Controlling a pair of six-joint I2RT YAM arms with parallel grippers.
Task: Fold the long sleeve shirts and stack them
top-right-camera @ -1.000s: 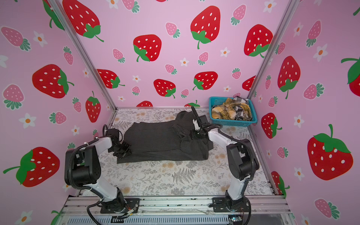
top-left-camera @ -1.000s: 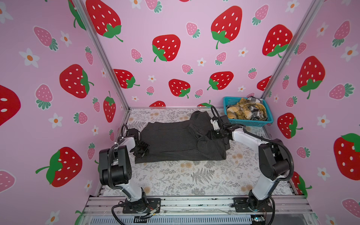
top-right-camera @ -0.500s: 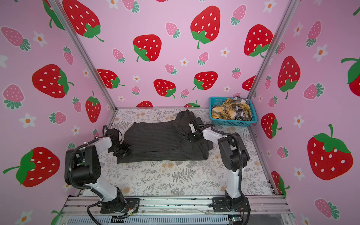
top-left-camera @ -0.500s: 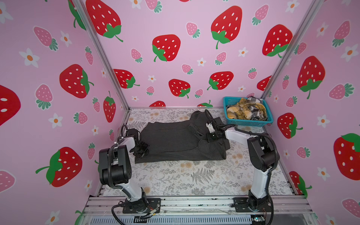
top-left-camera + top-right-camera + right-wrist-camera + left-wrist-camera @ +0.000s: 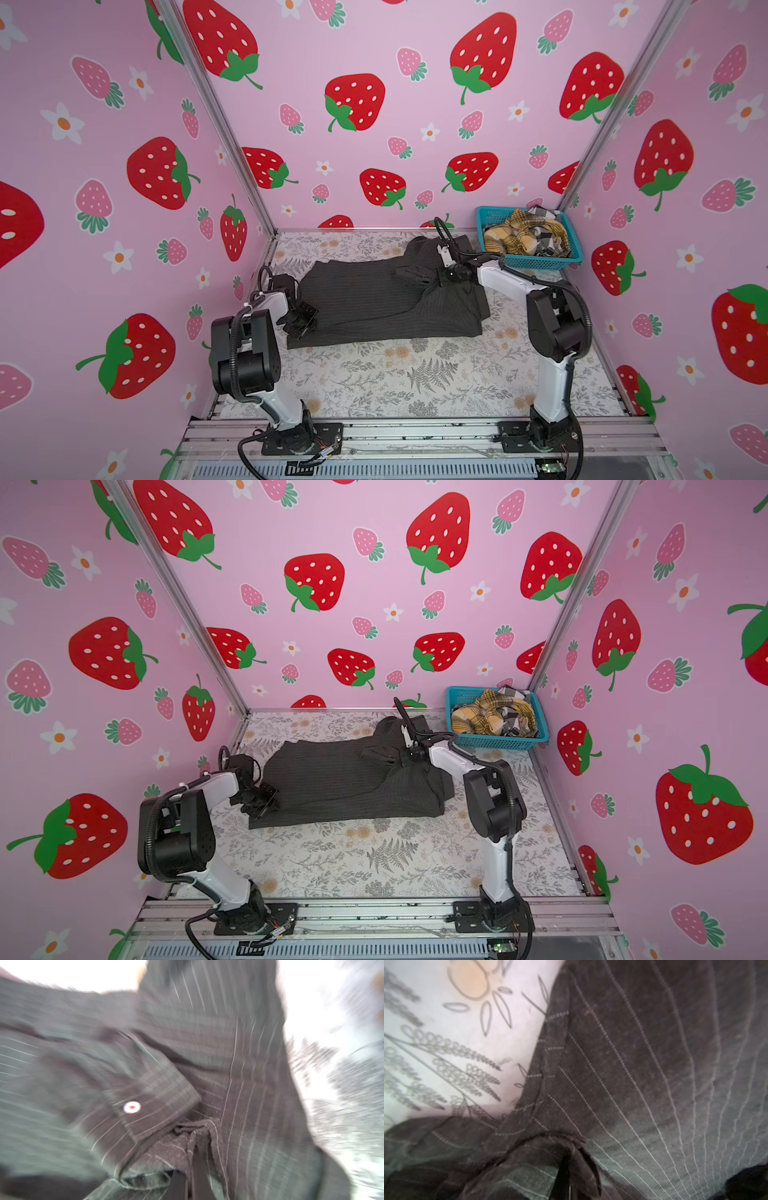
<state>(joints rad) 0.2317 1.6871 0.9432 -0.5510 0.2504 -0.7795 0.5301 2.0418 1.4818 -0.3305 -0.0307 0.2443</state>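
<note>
Two grips on charcoal shirt (image 5: 374,303): left jaws clamp edge, right jaws clamp cloth beside cuff (image 5: 149,1101) | step: likely sleeve fold | next: draw sleeve across.

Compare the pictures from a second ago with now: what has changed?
The right gripper moved in toward the middle of the dark charcoal pinstriped cloth shirt and closed on a bunched fold beside the cuff. Its arm's elbow swung inward. Unchanged: the left gripper stays shut on the shirt's left edge, and the turquoise plastic mesh basket has not moved.
</note>
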